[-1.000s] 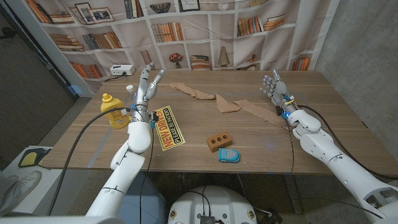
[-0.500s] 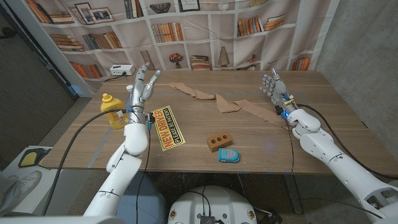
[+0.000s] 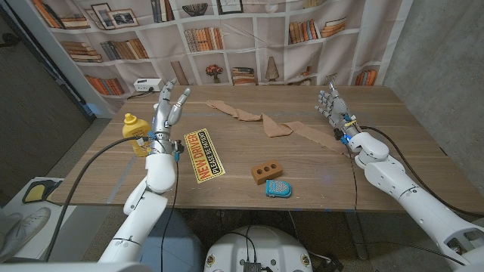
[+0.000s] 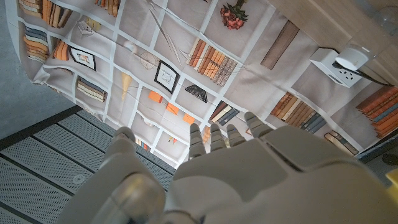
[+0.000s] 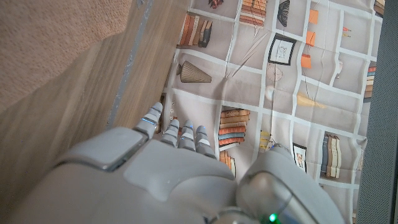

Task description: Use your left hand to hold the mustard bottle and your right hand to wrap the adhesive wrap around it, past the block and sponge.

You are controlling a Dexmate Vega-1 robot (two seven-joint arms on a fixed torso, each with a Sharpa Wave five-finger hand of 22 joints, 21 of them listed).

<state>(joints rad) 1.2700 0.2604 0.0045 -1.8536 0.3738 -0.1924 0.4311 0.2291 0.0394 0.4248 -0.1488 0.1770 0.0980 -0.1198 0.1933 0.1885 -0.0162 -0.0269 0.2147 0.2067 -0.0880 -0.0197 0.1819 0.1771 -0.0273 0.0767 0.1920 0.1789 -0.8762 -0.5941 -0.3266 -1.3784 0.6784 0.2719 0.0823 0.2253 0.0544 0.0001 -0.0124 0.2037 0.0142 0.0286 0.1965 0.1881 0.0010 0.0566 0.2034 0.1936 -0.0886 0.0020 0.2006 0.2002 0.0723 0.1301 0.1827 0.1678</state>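
The yellow mustard bottle (image 3: 137, 134) stands upright near the table's left edge. My left hand (image 3: 169, 108) is raised just to its right, fingers spread and pointing up, holding nothing; its back shows in the left wrist view (image 4: 249, 174). The tan adhesive wrap (image 3: 272, 123) lies unrolled across the far middle of the table. My right hand (image 3: 331, 106) stands open at the wrap's right end, fingers up, and shows in the right wrist view (image 5: 161, 168). The brown block (image 3: 267, 172) and the blue sponge (image 3: 277, 188) lie near the front middle.
A yellow "NEW DRIVER" sign (image 3: 202, 155) lies flat between the bottle and the block. A small white cap (image 3: 157, 107) sits behind my left hand. A white box (image 3: 147, 85) stands at the far left corner, before the bookshelf backdrop.
My left hand has shifted left and slightly back, closer to the mustard bottle. The right hand and the objects have not moved.
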